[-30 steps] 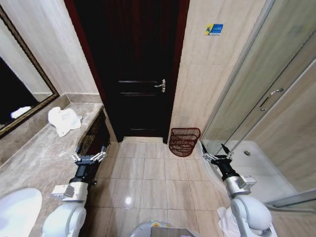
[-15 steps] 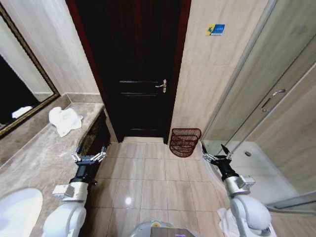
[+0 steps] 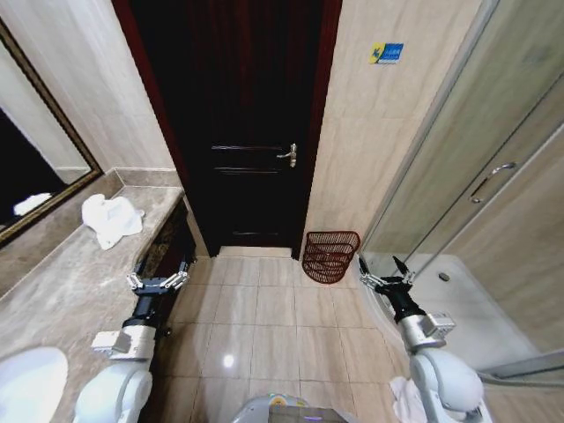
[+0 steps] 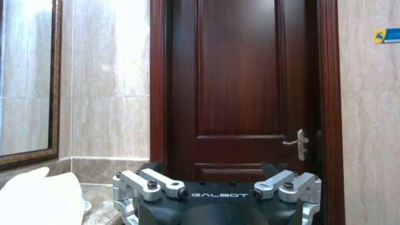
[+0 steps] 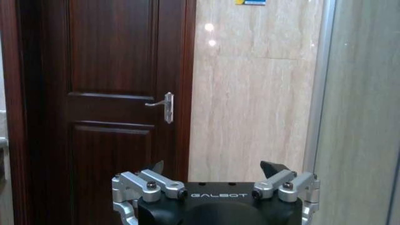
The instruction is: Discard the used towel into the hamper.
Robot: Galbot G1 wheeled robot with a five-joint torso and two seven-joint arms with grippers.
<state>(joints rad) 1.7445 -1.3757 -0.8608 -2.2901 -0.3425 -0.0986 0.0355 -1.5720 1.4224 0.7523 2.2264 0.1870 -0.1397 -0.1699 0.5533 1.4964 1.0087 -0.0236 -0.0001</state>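
Towel (image 3: 109,217): a white crumpled heap on the marble counter (image 3: 79,273), toward its far end, below the corner of the framed mirror (image 3: 35,167). In the left wrist view a pale edge of it (image 4: 37,199) shows on the counter beside the gripper body. Nothing grips it.

Hamper (image 3: 330,256) stands on the tiled floor (image 3: 264,317) against the wall, between the dark door (image 3: 238,132) and the glass shower screen (image 3: 458,150), well apart from the towel. It looks empty, though its inside is hard to read.

Left gripper (image 3: 159,282) hangs over the counter's front edge, short of the towel, its fingers spread wide with nothing between them; the left wrist view shows the same wide gap (image 4: 212,165) in front of the door. Right gripper (image 3: 382,275) is held low beside the shower threshold, just right of the hamper and not touching it, fingers likewise spread and holding nothing; in the right wrist view (image 5: 216,165) it faces the door handle (image 5: 164,107) and the beige wall.

A white basin (image 3: 26,383) sits at the counter's near end. A blue sticker (image 3: 386,53) is on the wall above the hamper.
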